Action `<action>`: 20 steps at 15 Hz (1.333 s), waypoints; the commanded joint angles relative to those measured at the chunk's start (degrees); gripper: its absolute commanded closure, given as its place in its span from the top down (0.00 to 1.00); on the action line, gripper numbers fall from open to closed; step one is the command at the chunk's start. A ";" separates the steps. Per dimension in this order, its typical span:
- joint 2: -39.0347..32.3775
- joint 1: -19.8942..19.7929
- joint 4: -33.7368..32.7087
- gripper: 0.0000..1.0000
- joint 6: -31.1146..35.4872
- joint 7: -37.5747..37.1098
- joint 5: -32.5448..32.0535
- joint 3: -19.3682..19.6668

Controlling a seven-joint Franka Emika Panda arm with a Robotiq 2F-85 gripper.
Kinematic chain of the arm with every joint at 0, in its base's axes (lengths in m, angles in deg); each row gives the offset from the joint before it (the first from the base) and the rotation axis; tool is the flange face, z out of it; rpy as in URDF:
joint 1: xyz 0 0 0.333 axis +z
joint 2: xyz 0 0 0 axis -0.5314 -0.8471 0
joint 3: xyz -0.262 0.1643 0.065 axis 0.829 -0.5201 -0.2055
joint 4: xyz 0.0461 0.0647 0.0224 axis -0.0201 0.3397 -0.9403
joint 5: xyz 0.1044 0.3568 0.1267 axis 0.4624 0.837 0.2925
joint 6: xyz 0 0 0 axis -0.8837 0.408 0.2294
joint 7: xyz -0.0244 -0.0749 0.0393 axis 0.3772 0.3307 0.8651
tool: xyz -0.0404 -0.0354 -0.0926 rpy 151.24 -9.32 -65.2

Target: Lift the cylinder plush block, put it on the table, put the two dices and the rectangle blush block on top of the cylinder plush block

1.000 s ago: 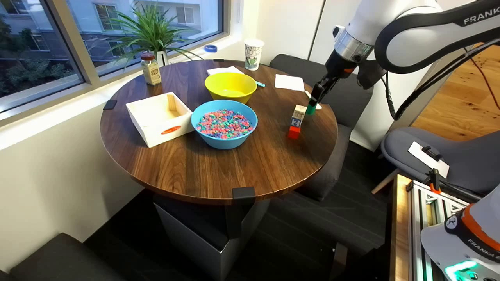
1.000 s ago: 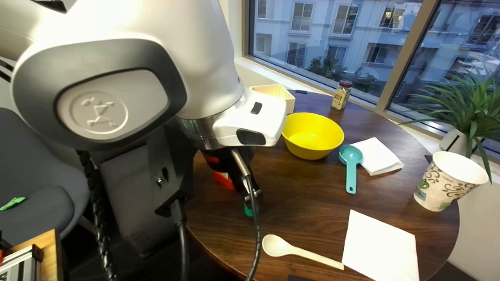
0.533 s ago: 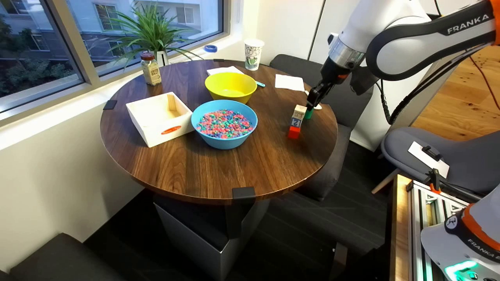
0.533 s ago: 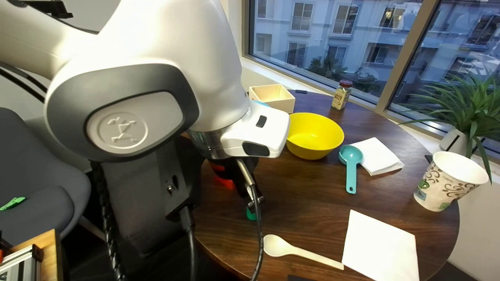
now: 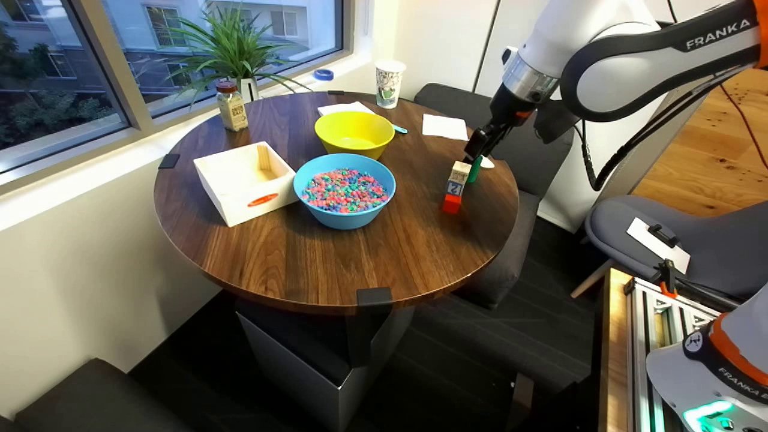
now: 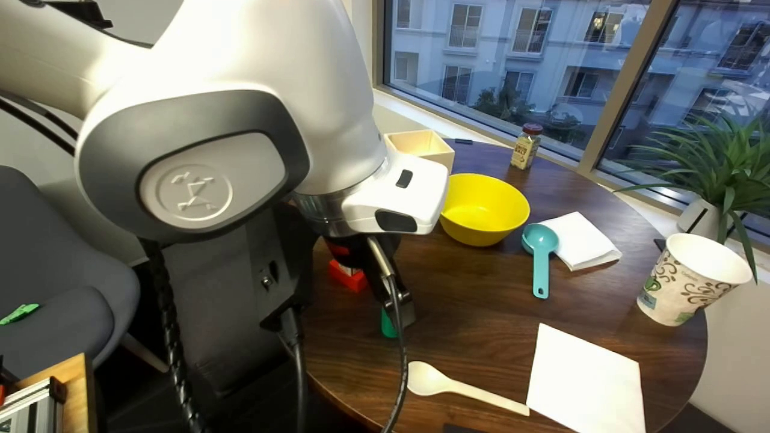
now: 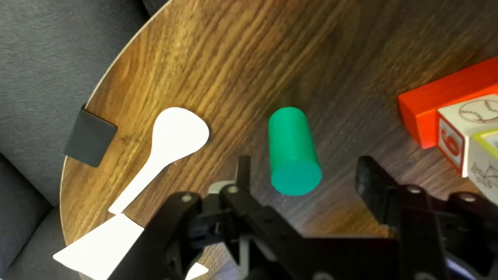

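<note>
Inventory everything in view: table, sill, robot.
table: 1, brown, beside sill
cylinder: 1, green, upright on table
rectangle block: 1, red, table
dice: 2, whitish, stacked on rectangle block
bead bowl: 1, blue, table
beads: many, mixed, inside bead bowl
other bowl: 1, yellow, table
box: 1, pale, table
jar: 1, tan, table
napkins: 2, white, table
scoop: 1 or 2, teal, table
spoon: 1, cream, table
cup: 1, white, table
plant: 1, green, sill
round item: 1, blue, sill
arm: 1, white-and-black, over table
gripper: 1, black, open near cylinder
</note>
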 commanded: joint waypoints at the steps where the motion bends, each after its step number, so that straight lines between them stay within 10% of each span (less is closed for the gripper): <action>1: 1.64 0.67 -1.17 1.00 -0.78 -0.92 -0.28 -0.78; 20: 4.44 7.81 -4.25 0.96 -15.19 10.59 7.73 -2.42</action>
